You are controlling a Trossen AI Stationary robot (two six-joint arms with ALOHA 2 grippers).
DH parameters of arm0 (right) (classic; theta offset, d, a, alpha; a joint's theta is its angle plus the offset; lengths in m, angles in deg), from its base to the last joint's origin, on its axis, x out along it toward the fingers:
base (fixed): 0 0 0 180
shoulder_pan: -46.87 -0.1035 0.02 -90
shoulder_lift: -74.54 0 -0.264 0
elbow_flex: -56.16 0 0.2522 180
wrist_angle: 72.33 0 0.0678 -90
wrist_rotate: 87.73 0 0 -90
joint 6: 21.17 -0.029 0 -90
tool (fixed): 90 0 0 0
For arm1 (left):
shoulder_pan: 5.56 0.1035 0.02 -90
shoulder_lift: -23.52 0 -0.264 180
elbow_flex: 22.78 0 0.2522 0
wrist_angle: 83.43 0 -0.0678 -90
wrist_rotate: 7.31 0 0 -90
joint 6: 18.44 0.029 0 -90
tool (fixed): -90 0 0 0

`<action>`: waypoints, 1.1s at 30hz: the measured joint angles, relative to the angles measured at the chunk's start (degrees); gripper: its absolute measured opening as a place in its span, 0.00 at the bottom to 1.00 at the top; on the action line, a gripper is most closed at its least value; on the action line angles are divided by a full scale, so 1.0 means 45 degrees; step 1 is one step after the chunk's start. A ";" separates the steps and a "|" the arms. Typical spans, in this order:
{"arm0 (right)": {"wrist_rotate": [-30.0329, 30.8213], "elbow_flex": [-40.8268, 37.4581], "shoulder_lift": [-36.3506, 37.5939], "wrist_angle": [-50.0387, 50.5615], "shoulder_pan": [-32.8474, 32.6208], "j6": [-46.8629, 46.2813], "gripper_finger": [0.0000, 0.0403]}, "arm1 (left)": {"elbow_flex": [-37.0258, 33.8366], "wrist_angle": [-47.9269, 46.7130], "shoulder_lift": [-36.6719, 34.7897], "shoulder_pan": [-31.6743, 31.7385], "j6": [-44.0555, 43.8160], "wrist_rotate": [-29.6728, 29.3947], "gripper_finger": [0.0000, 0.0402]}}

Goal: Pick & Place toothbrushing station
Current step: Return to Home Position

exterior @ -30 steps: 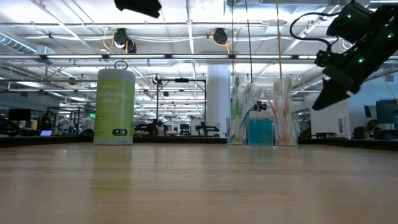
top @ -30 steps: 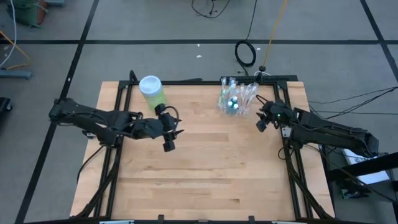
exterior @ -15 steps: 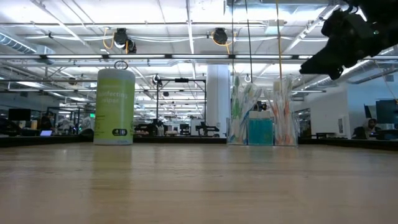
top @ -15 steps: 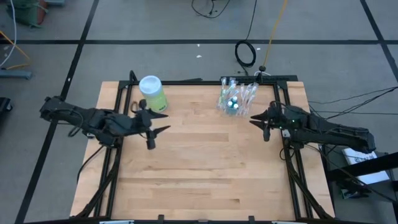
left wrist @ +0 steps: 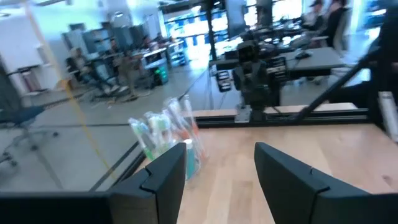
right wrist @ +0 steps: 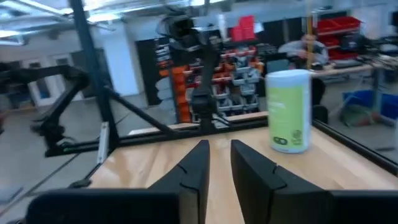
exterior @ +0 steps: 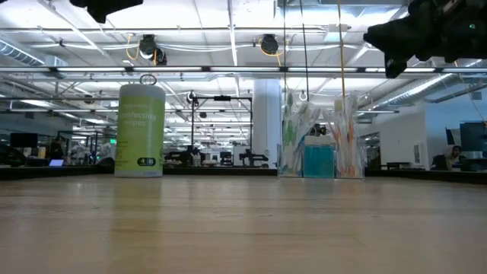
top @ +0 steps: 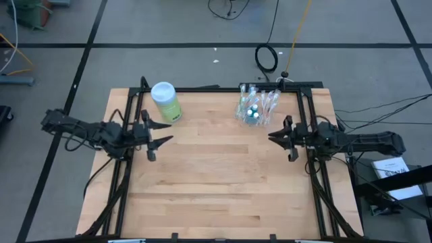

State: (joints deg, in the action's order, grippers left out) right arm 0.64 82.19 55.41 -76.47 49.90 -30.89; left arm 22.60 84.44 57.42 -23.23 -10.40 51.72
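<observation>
The toothbrushing station is a clear plastic cup with several slim toothbrushes and blue tubes standing in it. It rests on its base at the table's far right, and also shows in the low view and the left wrist view. My left gripper is open and empty, raised over the table's left part and pointing toward the right edge. My right gripper hangs raised near the right edge, on the near side of the cup, pointing left. Its fingers stand a narrow gap apart and hold nothing.
A light-green canister with a white lid stands at the far left of the table, close to my left gripper; it also shows in the right wrist view. A black frame runs along the table's edges. The table's bare wood lies between the arms.
My left gripper has drawn back toward the table's left edge, away from the middle. My right gripper has risen and tipped from pointing down to about level, pointing left, staying near the right edge. The cup and the canister have not moved.
</observation>
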 joint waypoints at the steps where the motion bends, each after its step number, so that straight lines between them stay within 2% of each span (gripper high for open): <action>1: -0.0102 0.0004 0.0000 -0.0101 -0.0076 0.0097 0.14 | -0.0189 -0.0004 -0.0297 0.0000 0.0089 0.0276 0.49; 5: -0.0330 0.0610 0.0102 0.0441 -0.0162 0.0209 0.11 | -0.0890 -0.0003 -0.1601 -0.0010 0.0126 0.1005 0.49; 11: -0.0330 0.1806 0.0078 0.4725 -0.0157 0.0603 0.05 | -0.1810 -0.0094 -0.3351 -0.0019 0.0165 0.1222 0.49; 17: -0.0364 0.1758 0.0247 0.4753 -0.0157 0.1250 0.02 | -0.2134 -0.1382 -0.4600 -0.0019 0.0690 0.1235 0.49; 22: -0.0364 0.1753 0.0507 0.4772 -0.0152 0.1352 0.01 | -0.2587 -0.1320 -0.5255 -0.0010 0.1460 0.1720 0.49; 26: -0.0361 0.1750 0.0658 0.4557 -0.0152 0.1038 0.01 | -0.3789 0.0433 -0.5527 0.0006 0.2407 0.2845 0.49; 29: -0.0345 0.1753 0.0670 0.4485 -0.0152 0.1219 0.00 | -0.4793 0.2491 -0.5545 0.0073 0.3111 0.2859 0.49; 33: -0.0385 0.1749 0.0680 0.4310 -0.0152 0.1513 0.00 | -0.5259 0.3169 -0.5548 0.0625 0.3386 0.2907 0.49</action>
State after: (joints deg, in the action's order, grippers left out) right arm -1.09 90.06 58.47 -57.07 49.22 -24.08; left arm -1.07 98.70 32.45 -20.42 4.84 64.80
